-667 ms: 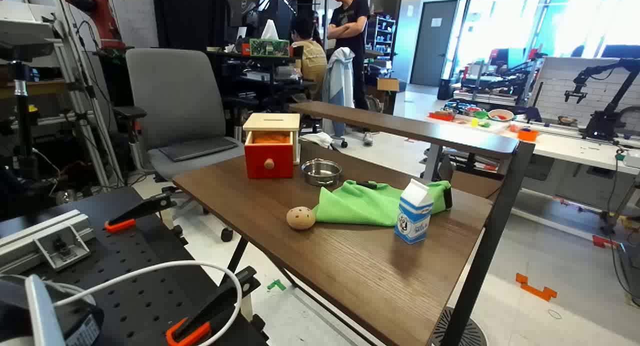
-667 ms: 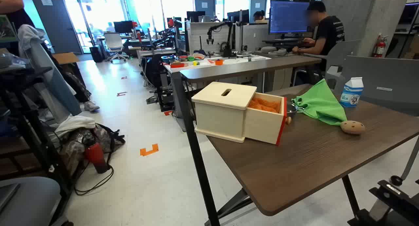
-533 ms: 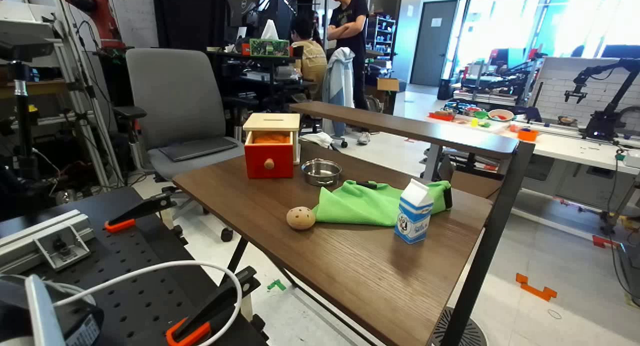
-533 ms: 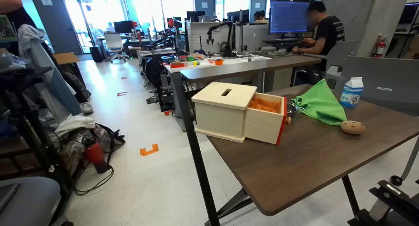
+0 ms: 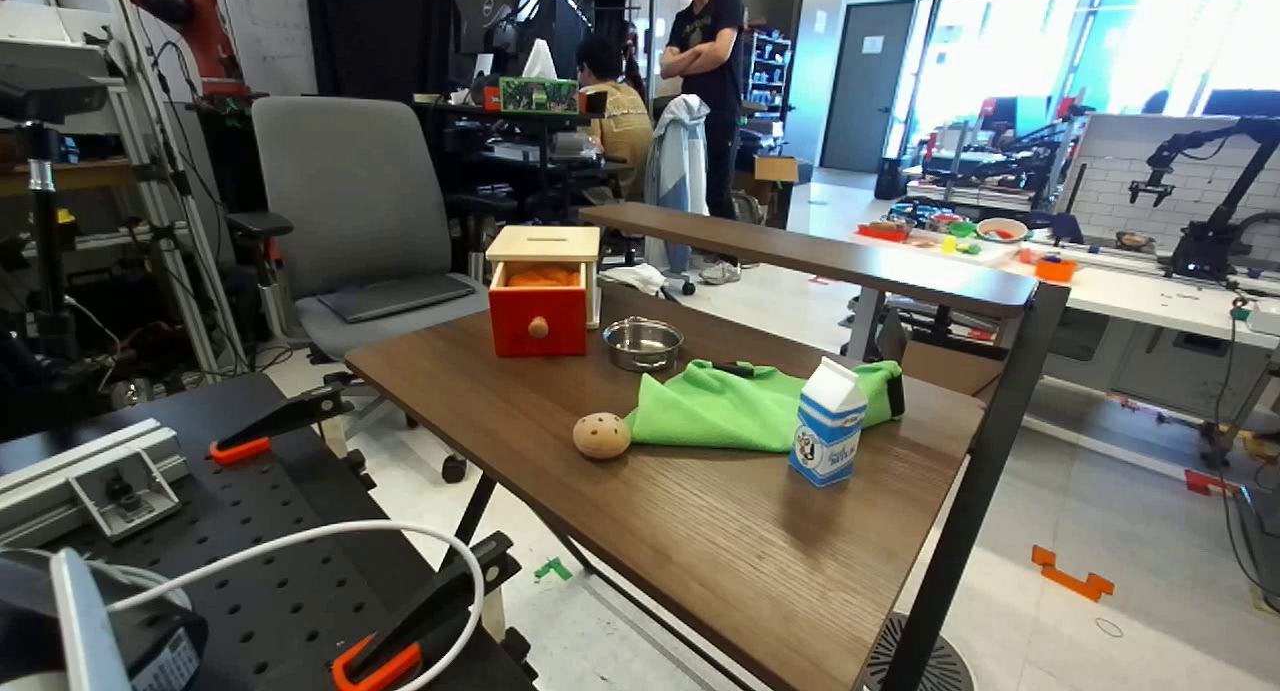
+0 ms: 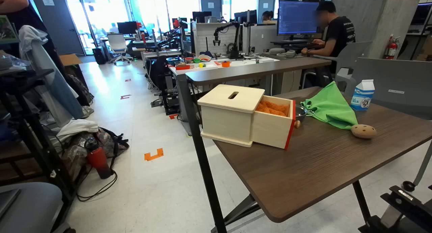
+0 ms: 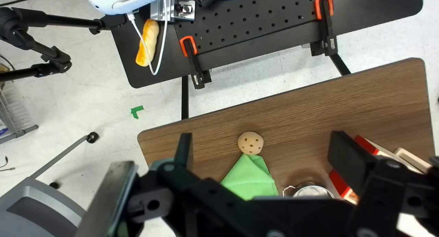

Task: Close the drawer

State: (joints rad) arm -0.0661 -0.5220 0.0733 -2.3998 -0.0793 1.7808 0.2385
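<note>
The drawer with its red front and round wooden knob (image 5: 540, 329) is pulled part way out of the light wooden box (image 6: 224, 123). The drawer's pale side (image 6: 271, 129) sticks out, and orange cloth lies inside it. In the wrist view part of the drawer's red front (image 7: 339, 182) shows behind the right finger, which hides much of the drawer. My gripper (image 7: 264, 149) is wide open with nothing between its fingers, above the table and apart from the drawer. The arm and gripper do not show in either exterior view.
A metal bowl (image 5: 643, 344) stands beside the drawer. A green cloth (image 5: 735, 406), a spotted wooden ball (image 5: 602, 436) and a milk carton (image 5: 828, 423) are on the table. A raised shelf (image 5: 800, 251) runs along the table's edge, and a dark post (image 5: 985, 481) stands at its end.
The drawer and the things on the table have not moved. A standing person in the background has shifted slightly.
</note>
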